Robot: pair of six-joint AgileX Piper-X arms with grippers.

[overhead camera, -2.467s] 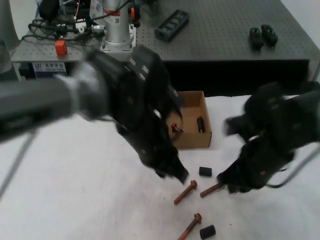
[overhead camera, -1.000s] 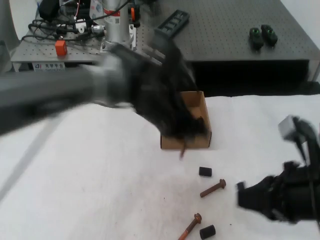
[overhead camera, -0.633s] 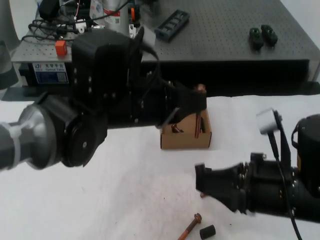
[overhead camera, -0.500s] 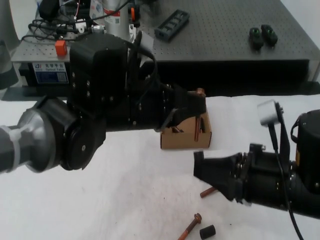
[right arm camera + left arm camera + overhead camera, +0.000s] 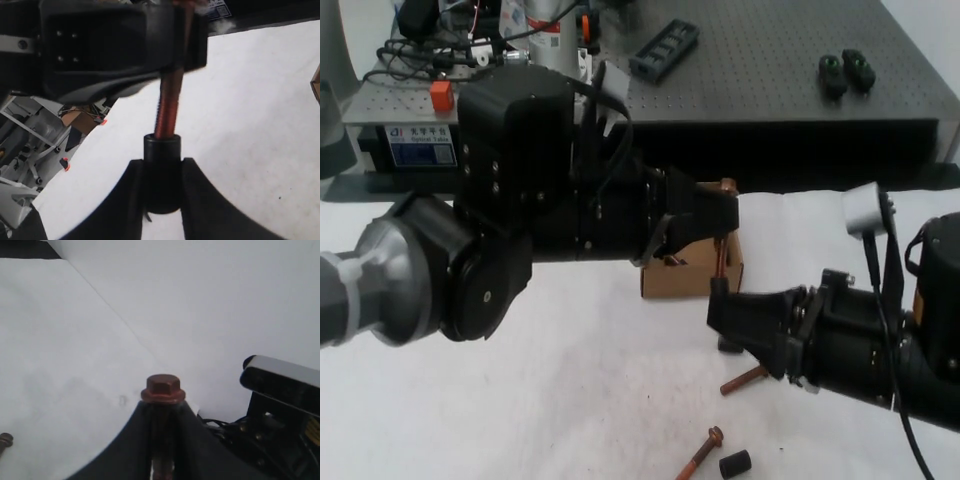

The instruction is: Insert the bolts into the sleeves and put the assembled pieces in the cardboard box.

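My left gripper (image 5: 720,222) is shut on a copper bolt (image 5: 722,250), held upright with its hex head (image 5: 163,388) on top, just in front of the cardboard box (image 5: 682,278). Right below it, my right gripper (image 5: 722,300) is shut on a black sleeve (image 5: 162,185). The bolt's threaded shaft (image 5: 169,107) runs down from the left gripper (image 5: 125,50) into the sleeve's top opening. In the left wrist view the two fingers (image 5: 125,450) close around the shaft under the head.
Two loose bolts (image 5: 745,380) (image 5: 700,452) and a spare black sleeve (image 5: 735,463) lie on the white cloth near the front. The box holds a copper piece (image 5: 670,258). A dark perforated bench (image 5: 770,70) with cables stands behind.
The left arm picked a bolt off the cloth and raised it by the box. The right arm swung in from the right and rose until the sleeve met the bolt's tip.
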